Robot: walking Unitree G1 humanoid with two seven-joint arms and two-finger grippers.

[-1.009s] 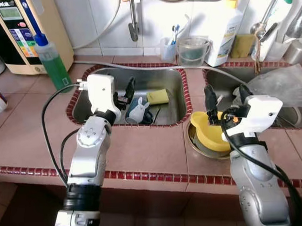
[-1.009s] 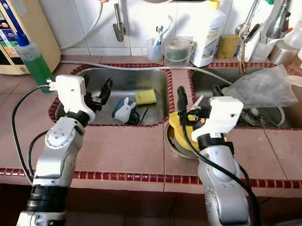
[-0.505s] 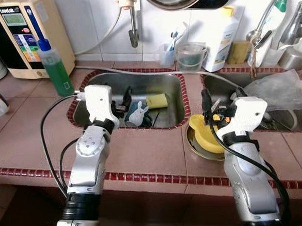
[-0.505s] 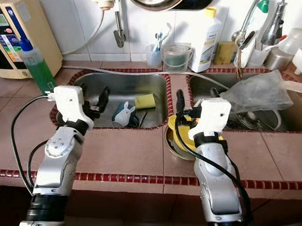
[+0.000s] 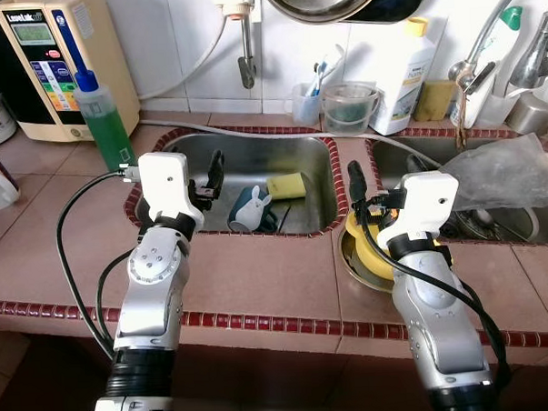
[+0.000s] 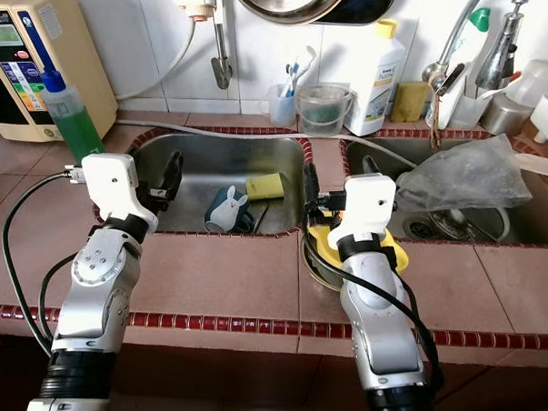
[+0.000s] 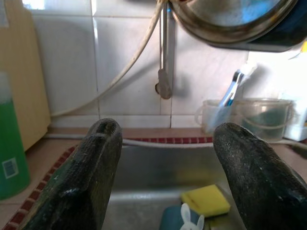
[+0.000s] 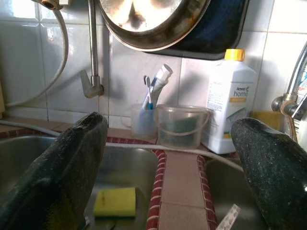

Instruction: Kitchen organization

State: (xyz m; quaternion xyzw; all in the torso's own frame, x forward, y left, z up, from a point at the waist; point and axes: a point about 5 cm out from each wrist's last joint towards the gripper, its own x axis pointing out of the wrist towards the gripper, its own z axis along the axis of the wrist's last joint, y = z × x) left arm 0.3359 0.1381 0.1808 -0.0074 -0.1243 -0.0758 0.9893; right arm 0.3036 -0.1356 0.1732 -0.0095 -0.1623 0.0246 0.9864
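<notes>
My left hand [image 6: 168, 178] hovers with fingers apart over the left edge of the left sink basin [image 6: 254, 161]. In that basin lie a small dark teal cup with a white rabbit on it and a yellow sponge [image 6: 265, 185] just beside it. My right hand [image 6: 339, 189] is raised, fingers spread, above a yellow dish [image 6: 323, 244] on the tiled desk [image 6: 213, 276] between the basins. A crumpled clear plastic bag [image 6: 468, 174] lies over the right basin.

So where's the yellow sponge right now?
The sponge lies in the left sink, toward its back right, just behind the bunny cup and ahead of the left gripper.
</notes>
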